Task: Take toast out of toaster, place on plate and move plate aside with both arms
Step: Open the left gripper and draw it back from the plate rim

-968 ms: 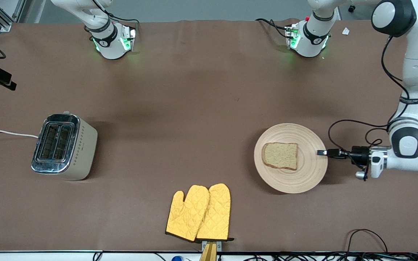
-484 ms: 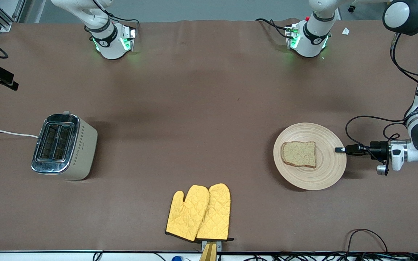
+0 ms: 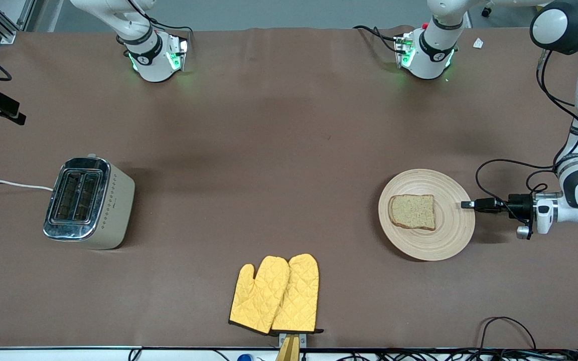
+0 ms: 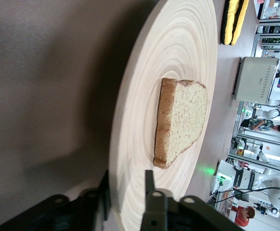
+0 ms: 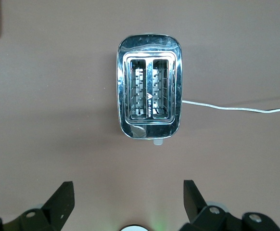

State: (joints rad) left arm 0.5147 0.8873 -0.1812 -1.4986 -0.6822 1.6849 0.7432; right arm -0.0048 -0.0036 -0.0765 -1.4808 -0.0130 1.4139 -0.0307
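The toast [image 3: 412, 211] lies flat on the round pale wooden plate [image 3: 447, 233], toward the left arm's end of the table. My left gripper [image 3: 465, 204] reaches in low and level from that end and is opening at the plate's rim. In the left wrist view the gripper [image 4: 126, 180] has one finger [image 4: 149, 179] on top of the plate [image 4: 178, 48] and the other under its edge, with the toast [image 4: 183, 120] just ahead. My right gripper [image 5: 126, 188] is open and empty, high over the toaster [image 5: 149, 106]; it shows at the left edge of the front view.
The silver toaster [image 3: 88, 203] stands toward the right arm's end, slots empty, its white cord [image 3: 8, 184] running off that end. Two yellow oven mitts [image 3: 276, 293] lie near the table's front edge. Black cables [image 3: 507, 326] loop near that edge.
My left gripper has dragged the plate with the toast toward the left arm's end of the table, then eased back a little. The toast kept its place on the plate.
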